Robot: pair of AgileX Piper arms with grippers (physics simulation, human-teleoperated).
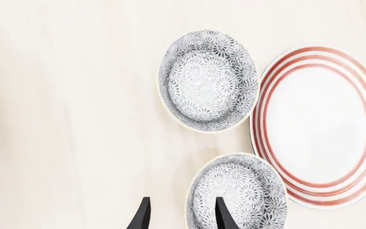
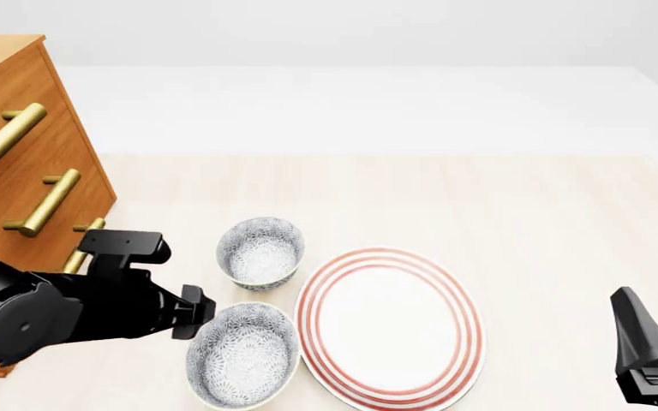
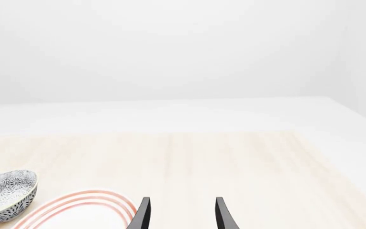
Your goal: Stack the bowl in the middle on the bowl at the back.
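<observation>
The left gripper (image 1: 181, 217) has its fingers spread, one tip over the rim of the bowl in the middle (image 2: 242, 355), which sits just beside the red-ringed plate (image 2: 389, 324). The bowl at the back (image 2: 260, 252) stands behind it, also near the plate. The right gripper (image 3: 181, 215), fingers apart, hovers beyond the plate's other side.

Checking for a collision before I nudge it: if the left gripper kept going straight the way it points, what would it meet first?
Probably the rim of the nearer speckled bowl: one fingertip of the open left gripper already overlaps it. Height is unclear.
</observation>
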